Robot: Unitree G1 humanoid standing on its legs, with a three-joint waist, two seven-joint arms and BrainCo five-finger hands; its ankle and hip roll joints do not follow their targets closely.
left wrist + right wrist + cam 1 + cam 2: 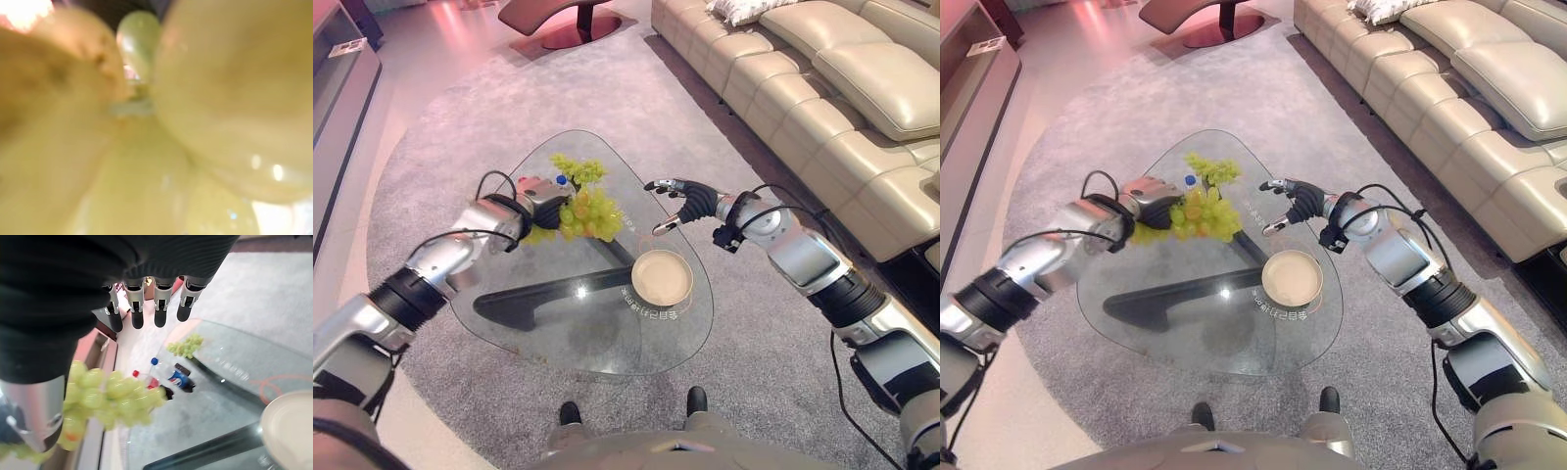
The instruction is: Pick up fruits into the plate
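Left eye view: left hand (pixel 540 204) is closed around a bunch of grapes (pixel 590 216), held above the glass table (pixel 538 323). More grapes (pixel 578 169) lie further back. Cream plate (pixel 662 277) sits empty at the table's right. Right hand (pixel 689 201) hovers beside it, fingers straight, holding nothing.

We are in a living room at home. A big soft cream sofa (pixel 822 78) stands beside a round grey rug (pixel 460 127), and a low glass table (pixel 548 323) sits on the rug.
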